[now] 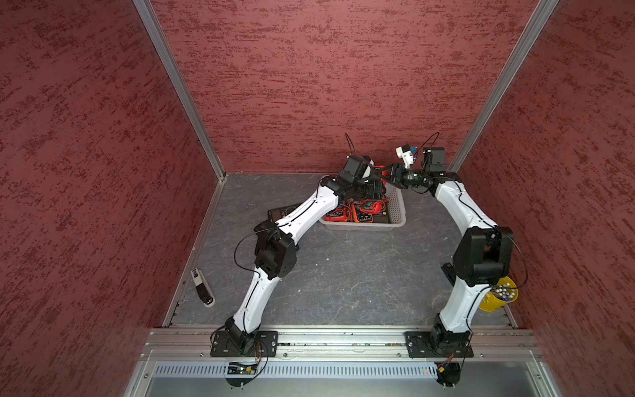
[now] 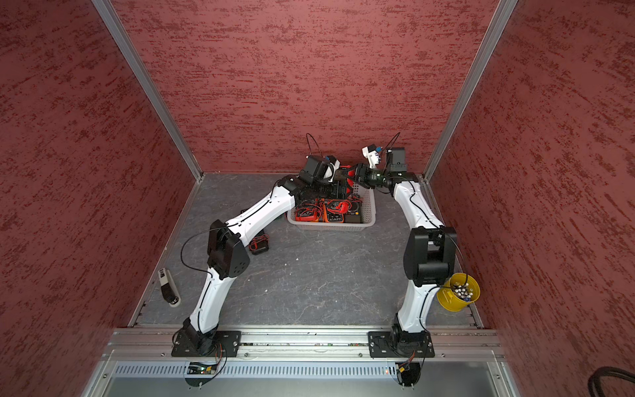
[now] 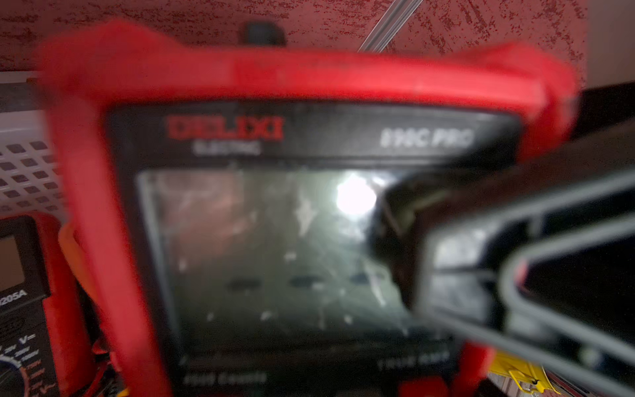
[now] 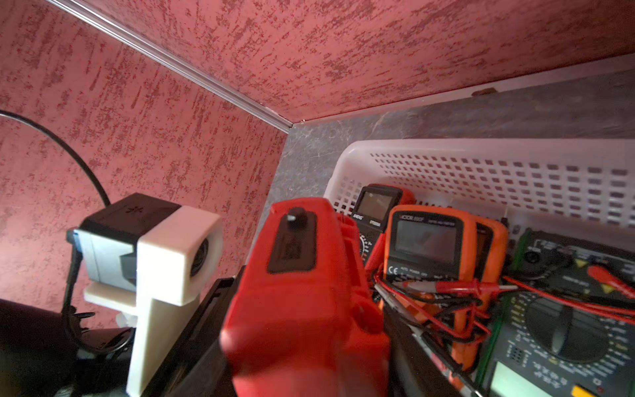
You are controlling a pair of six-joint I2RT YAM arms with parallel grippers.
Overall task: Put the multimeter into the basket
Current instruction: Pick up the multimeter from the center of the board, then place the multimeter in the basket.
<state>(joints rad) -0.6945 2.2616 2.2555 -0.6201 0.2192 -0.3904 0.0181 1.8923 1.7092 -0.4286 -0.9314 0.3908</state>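
At the far end of the desk (image 1: 343,275), both top views show one basket (image 1: 398,206), with two dark multimeters (image 2: 259,244) outside it. The left wrist view shows the red multimeter (image 3: 275,223); whether the left claw (image 3: 515,268) grips it cannot be determined. The right wrist view shows the right claw (image 4: 305,295) closing on it above the basket, evidently for lowering beside four stored multimeters (image 4: 429,247).

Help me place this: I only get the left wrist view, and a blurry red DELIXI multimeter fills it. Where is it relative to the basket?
Observer: In both top views it is at the far end of the white basket.
Operator: Is the right tool on it?
Observer: In the right wrist view the right tool straddles the red multimeter; whether it clamps, I cannot tell.
Operator: Any left outside?
Observer: What look like two dark multimeters, one with red leads, lie on the table beside the left arm.
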